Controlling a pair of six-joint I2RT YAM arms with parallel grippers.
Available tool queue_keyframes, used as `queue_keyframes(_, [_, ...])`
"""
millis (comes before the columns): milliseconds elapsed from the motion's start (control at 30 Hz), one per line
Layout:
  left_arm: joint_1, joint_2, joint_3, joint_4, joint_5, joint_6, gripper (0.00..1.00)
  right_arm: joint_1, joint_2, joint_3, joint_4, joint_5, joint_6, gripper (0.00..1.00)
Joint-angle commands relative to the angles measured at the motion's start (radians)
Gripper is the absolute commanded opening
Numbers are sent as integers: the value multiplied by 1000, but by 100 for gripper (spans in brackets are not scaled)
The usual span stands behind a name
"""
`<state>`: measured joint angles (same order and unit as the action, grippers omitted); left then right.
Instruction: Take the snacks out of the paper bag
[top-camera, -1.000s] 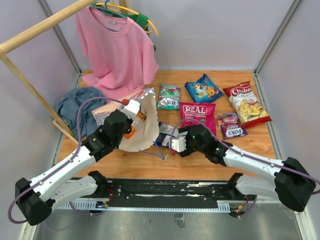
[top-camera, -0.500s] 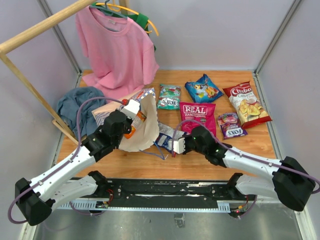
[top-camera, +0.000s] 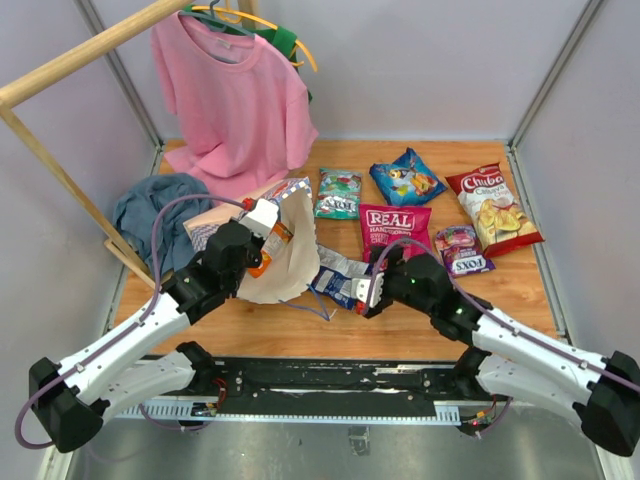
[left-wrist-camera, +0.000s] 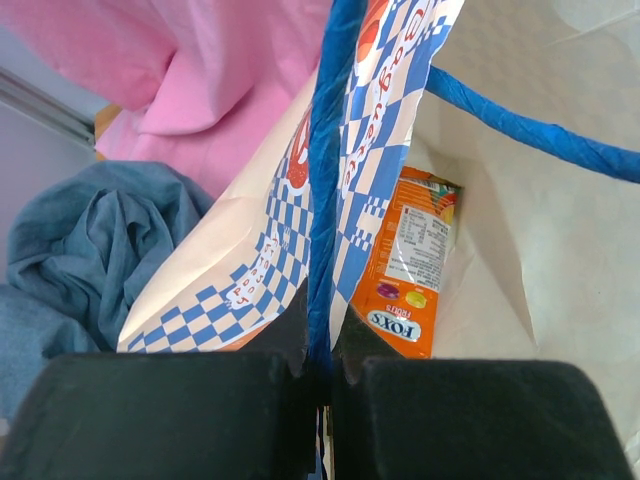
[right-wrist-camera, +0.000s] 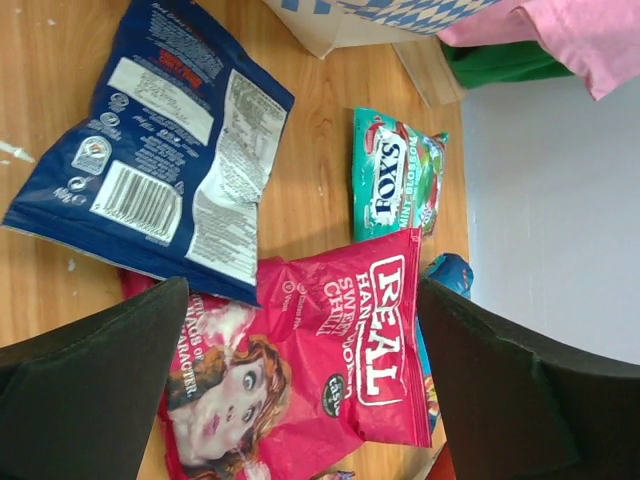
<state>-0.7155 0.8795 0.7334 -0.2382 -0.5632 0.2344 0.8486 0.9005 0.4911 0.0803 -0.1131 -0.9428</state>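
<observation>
The paper bag (top-camera: 290, 262) lies on its side, mouth facing right. My left gripper (top-camera: 262, 215) is shut on its blue cord handle (left-wrist-camera: 322, 200) at the checkered rim (left-wrist-camera: 250, 290). An orange FOX'S packet (left-wrist-camera: 405, 270) lies inside the bag and shows in the top view (top-camera: 266, 252). My right gripper (top-camera: 362, 292) is open and empty, and hovers (right-wrist-camera: 300, 300) over the pink-red REAL bag (right-wrist-camera: 330, 370) and a dark blue packet (right-wrist-camera: 170, 150). That packet lies on the table just outside the bag mouth (top-camera: 335, 270).
On the table lie the REAL bag (top-camera: 393, 228), a teal packet (top-camera: 339, 193), a blue bag (top-camera: 406, 178), the Chiba chips (top-camera: 493, 207) and a purple packet (top-camera: 462, 250). A blue-grey cloth (top-camera: 155, 210) lies left of the bag. A pink T-shirt (top-camera: 235, 100) hangs on a wooden rack (top-camera: 60, 170).
My right gripper has risen and opened a little wider, and the dark blue packet lies about where it was on the table. My left arm has not moved.
</observation>
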Motion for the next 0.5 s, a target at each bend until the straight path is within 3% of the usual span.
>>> queue_keyframes(0, [10, -16, 8, 17, 0, -7, 1, 35, -50, -107, 68, -46, -5, 99])
queue_keyframes(267, [10, -22, 10, 16, -1, -8, 1, 218, 132, -248, 358, 234, -161, 99])
queue_keyframes(467, [10, -23, 9, 15, -6, -9, 1, 284, 280, -297, 566, 332, -188, 99])
